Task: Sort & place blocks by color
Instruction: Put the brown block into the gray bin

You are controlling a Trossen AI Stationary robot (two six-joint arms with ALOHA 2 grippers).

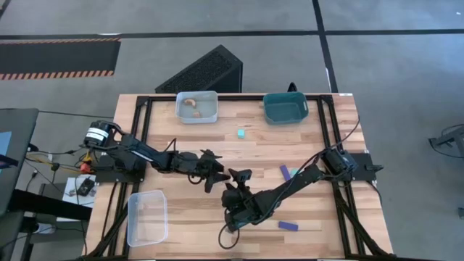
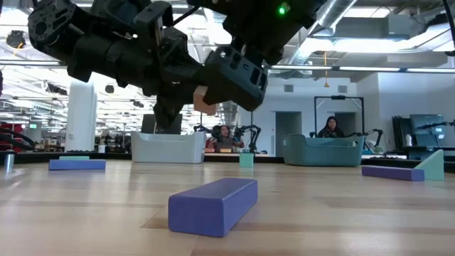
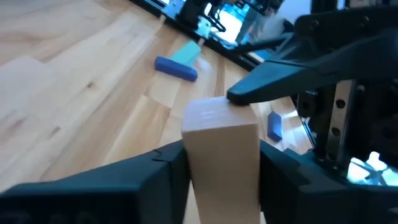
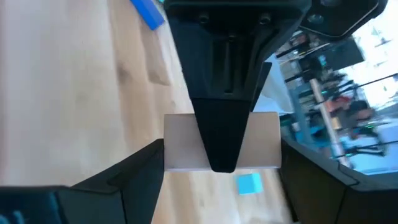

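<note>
A tan wooden block point(image 3: 221, 149) is in the air between both grippers over the middle of the table; it also shows in the low view point(image 2: 205, 99) and the right wrist view point(image 4: 180, 149). My left gripper point(image 1: 215, 172) reaches in from the left and my right gripper point(image 1: 233, 180) from the near right; both are shut on the block. Dark blue bars point(image 1: 285, 172) point(image 1: 288, 225) lie flat on the table. One cyan piece point(image 1: 293, 172) sits beside the first bar and a cyan cube point(image 1: 241, 133) farther back. Tan pieces point(image 1: 190, 104) lie in the far clear bin. My left gripper pinches the tan block between its two fingers point(image 3: 155, 174) on two opposite faces point(image 3: 202, 162), coming level from the table's left. The block is lifted clear of the table and sticks out beyond the fingers. My right gripper has its fingers point(image 4: 146, 165) on the block's other two sides point(image 4: 177, 155), crosswise to the left gripper's fingers. One fingertip point(image 3: 242, 94) touches the block's outer end point(image 3: 217, 112). It comes from the table's right near side. The block is clear of the table.
A clear bin point(image 1: 196, 106) and a teal bin point(image 1: 285, 107) stand at the far edge, another clear bin point(image 1: 147, 216) at the near left corner. A black perforated box point(image 1: 206, 70) sits beyond the table. People sit in the room behind point(image 2: 330, 128).
</note>
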